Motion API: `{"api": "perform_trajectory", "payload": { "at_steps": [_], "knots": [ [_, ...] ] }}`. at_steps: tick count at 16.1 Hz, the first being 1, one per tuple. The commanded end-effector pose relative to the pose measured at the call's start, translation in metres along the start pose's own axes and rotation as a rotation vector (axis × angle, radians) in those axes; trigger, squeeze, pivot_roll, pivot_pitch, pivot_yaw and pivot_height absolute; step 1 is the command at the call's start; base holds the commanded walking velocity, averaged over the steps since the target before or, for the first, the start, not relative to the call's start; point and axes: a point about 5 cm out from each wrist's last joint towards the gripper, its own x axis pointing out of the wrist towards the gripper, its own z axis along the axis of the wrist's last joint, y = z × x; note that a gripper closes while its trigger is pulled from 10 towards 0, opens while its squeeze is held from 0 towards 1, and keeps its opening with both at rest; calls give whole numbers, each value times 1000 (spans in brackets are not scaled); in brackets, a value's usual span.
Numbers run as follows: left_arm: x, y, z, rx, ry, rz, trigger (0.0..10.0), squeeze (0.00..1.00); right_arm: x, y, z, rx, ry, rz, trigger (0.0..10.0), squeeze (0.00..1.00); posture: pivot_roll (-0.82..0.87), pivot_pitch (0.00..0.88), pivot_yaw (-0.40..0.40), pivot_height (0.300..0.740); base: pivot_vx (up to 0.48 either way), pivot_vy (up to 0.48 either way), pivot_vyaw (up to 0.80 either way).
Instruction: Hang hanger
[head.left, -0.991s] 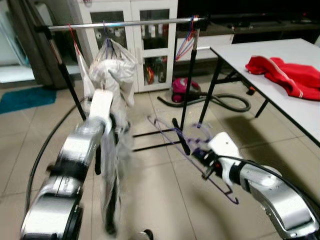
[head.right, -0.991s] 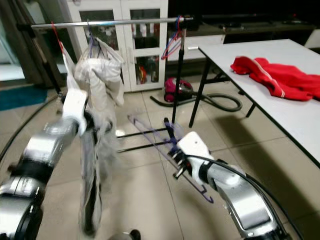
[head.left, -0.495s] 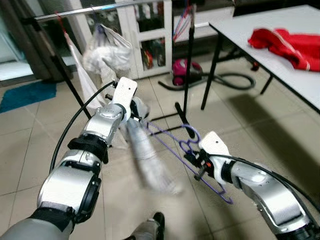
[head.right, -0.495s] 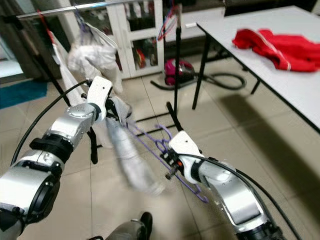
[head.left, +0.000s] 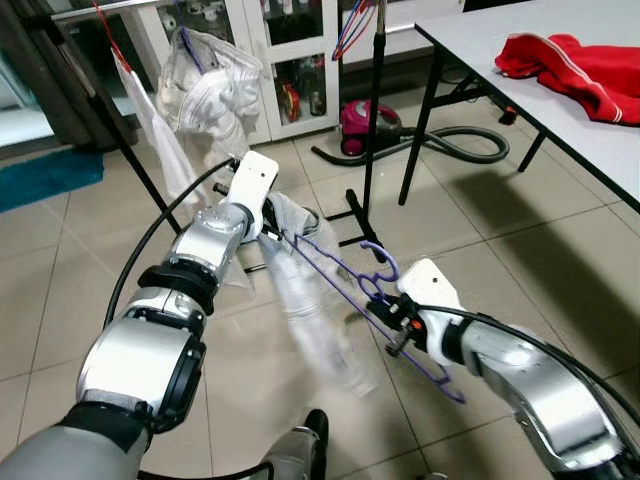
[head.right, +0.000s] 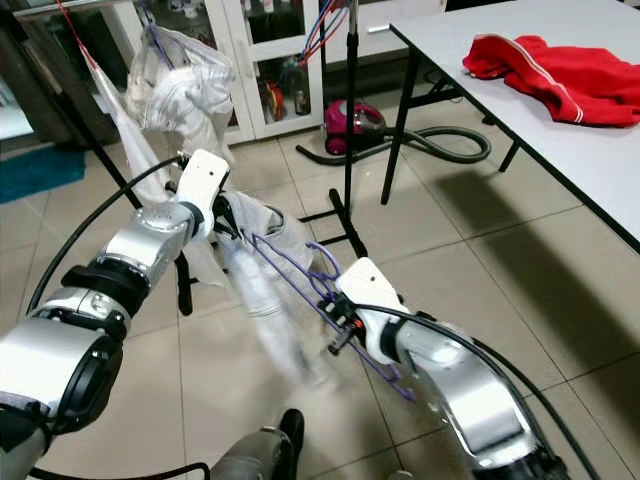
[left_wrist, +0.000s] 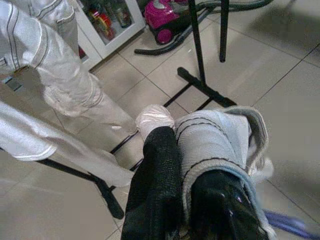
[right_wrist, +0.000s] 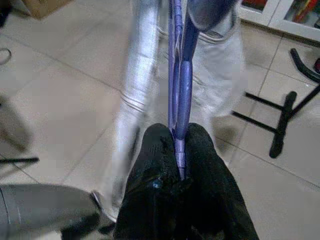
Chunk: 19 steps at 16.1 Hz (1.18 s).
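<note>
Two hands share your load: left hand (head.left: 268, 222) clenched on the pale garment (head.left: 310, 300), right hand (head.left: 392, 322) pinching the purple hanger (head.left: 340, 275); sagging fabric could slide off before the rail (head.left: 100, 8).

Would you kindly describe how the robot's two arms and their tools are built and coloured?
Both arms are rounded silver shells joined by black bands, with a black cable looping alongside each. Each wrist carries a white boxy housing. The left tool and the right tool each end in two long, matte black fingers.
</note>
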Motion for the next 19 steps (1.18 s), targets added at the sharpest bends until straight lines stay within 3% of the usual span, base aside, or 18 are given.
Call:
{"api": "perform_trajectory", "payload": {
  "at_steps": [1,8,11,15,19],
  "knots": [
    [-2,13,15,5,-47,45,0,0,-5,1,4,-29,-20,14,10000,0,21,176,109,740,0,0,0],
    [-1,9,15,-24,-45,33,0,0,-6,13,21,21,-122,99,10000,0,24,154,101,740,0,0,0],
    [0,6,17,-39,-48,22,0,0,-4,14,18,11,-99,92,10000,0,24,150,101,740,0,0,0],
    [1,-2,23,-33,-69,-22,0,0,5,5,12,53,-54,-25,10000,0,31,137,101,740,0,0,0],
    [0,-1,21,7,-70,-32,0,0,0,-8,8,62,-31,-104,10000,0,27,135,104,740,0,0,0]
  ]
}}
